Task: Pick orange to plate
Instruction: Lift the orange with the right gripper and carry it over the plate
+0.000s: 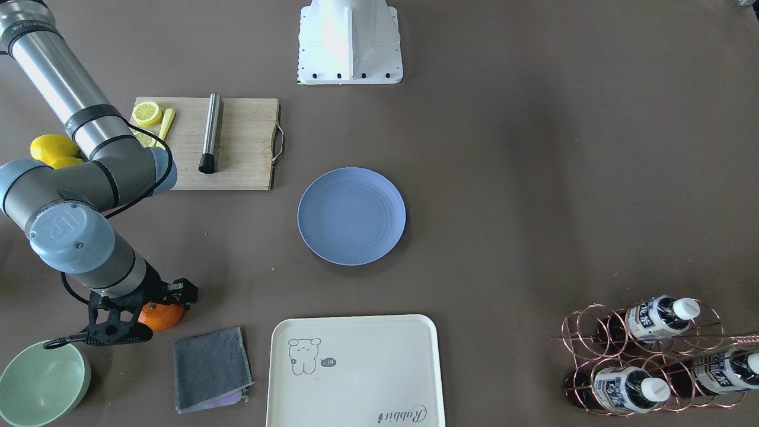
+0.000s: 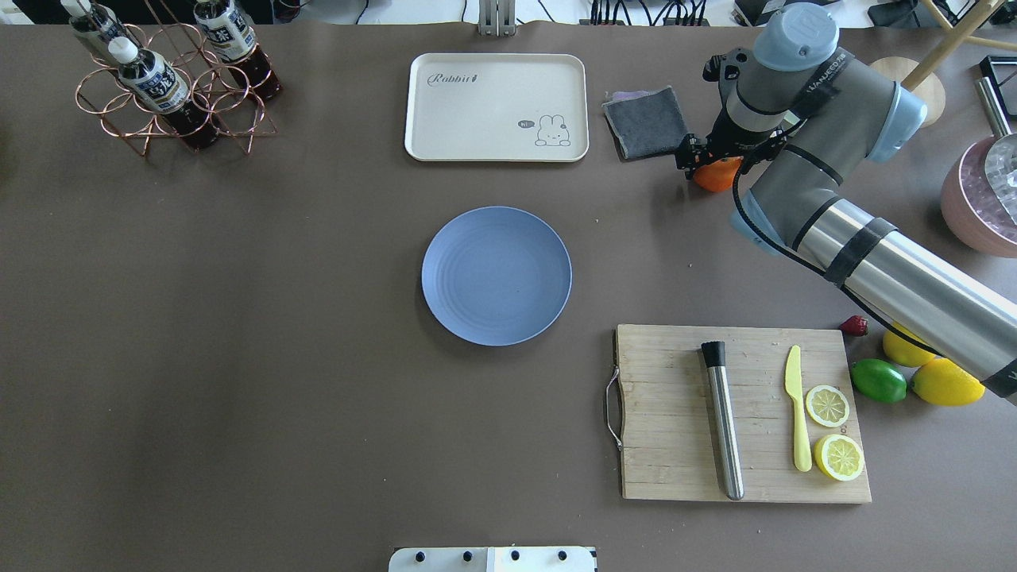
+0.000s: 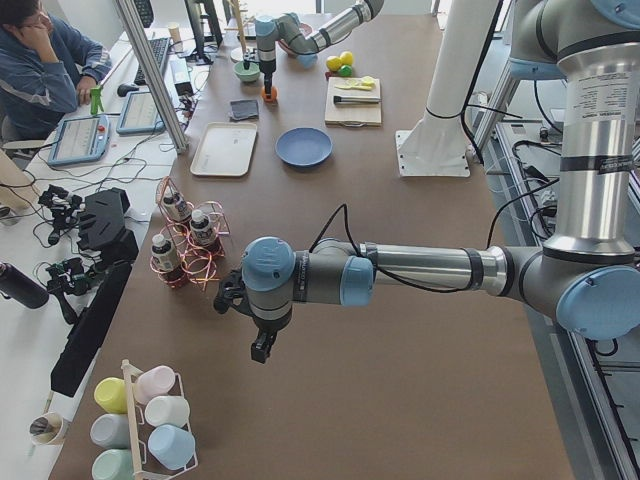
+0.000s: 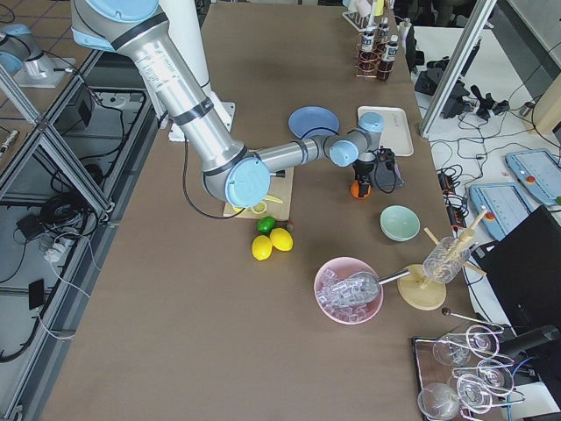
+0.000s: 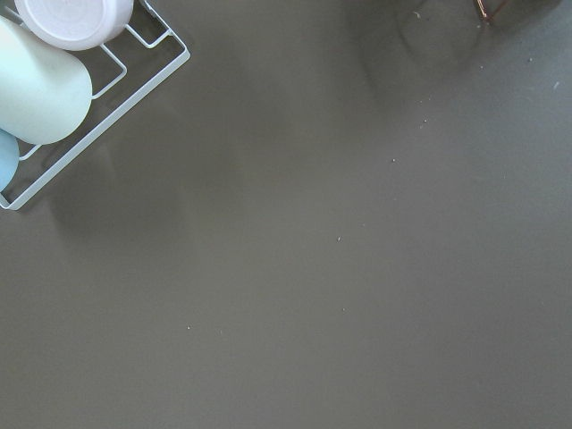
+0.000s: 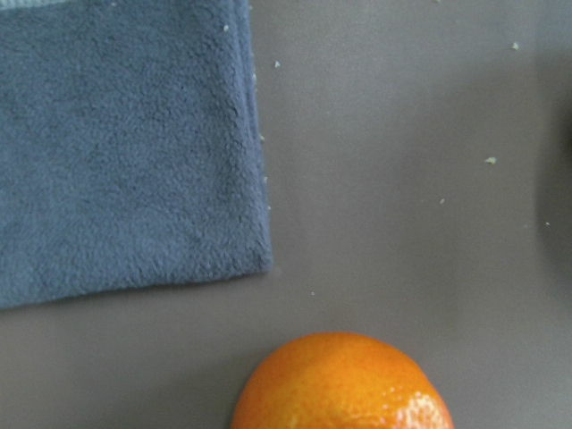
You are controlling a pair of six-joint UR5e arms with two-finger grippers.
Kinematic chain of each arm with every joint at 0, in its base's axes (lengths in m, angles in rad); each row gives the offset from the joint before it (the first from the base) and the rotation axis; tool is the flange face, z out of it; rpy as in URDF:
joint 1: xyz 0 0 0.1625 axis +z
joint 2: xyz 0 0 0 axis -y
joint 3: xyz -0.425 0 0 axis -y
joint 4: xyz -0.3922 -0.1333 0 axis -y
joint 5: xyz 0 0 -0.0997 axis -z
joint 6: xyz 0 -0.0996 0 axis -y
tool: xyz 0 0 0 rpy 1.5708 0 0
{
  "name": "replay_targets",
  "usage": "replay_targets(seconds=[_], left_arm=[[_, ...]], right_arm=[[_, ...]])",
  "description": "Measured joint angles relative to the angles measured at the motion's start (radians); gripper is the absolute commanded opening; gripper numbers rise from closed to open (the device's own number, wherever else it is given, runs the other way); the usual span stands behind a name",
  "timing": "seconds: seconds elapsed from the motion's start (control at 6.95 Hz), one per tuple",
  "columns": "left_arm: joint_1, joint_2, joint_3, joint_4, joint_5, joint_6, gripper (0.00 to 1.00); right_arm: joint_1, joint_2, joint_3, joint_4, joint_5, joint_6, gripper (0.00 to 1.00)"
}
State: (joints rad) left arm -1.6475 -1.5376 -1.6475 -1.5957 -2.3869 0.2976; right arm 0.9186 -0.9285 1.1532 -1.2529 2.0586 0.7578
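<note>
At the table's far right corner, as I read the overhead view, the right arm reaches diagonally across from the right edge. Its forearm runs above the cutting board (image 2: pixel 743 413), and its wrist is folded to point straight down. The right gripper (image 1: pixel 160 301) stands directly over the orange (image 1: pixel 161 317), with black finger hardware showing on both sides of the fruit. I cannot tell whether the fingers are pressed against it or stand clear. The right wrist camera shows the orange on the table surface just beside the corner of the grey cloth (image 1: pixel 210 367), not touching it. The green bowl (image 1: pixel 41 382) sits near on the other side. The plate (image 1: pixel 351 215) lies at the table's centre, well apart from the orange. From the exterior left view, the left arm is stretched out level and low, and the left gripper (image 3: pixel 262 350) points down over bare table near the bottle rack (image 3: pixel 185 250). I cannot tell its finger opening.
</note>
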Motion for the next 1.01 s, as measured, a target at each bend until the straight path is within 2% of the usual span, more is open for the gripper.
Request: replay_targets(seconds=[0.14, 0.29, 0.58, 0.72, 1.01], left_arm=[[0.0, 0.0, 0.0, -0.001, 0.0, 0.0, 0.99], [0.0, 0.001, 0.0, -0.001, 0.0, 0.0, 0.99], [0.002, 0.009, 0.0, -0.002, -0.001, 0.0, 0.99], [0.003, 0.012, 0.0, -0.002, -0.001, 0.0, 0.99], [0.005, 0.013, 0.0, -0.001, -0.002, 0.0, 0.99]], right_arm=[[-0.005, 0.0, -0.001, 0.006, -0.01, 0.001, 0.16], [-0.009, -0.001, 0.0, 0.021, -0.02, 0.013, 0.0], [-0.017, 0.008, 0.03, 0.032, -0.026, 0.079, 0.0], [-0.027, 0.024, 0.086, 0.002, -0.023, 0.16, 0.0], [-0.118, 0.101, 0.171, -0.089, -0.066, 0.438, 0.0]])
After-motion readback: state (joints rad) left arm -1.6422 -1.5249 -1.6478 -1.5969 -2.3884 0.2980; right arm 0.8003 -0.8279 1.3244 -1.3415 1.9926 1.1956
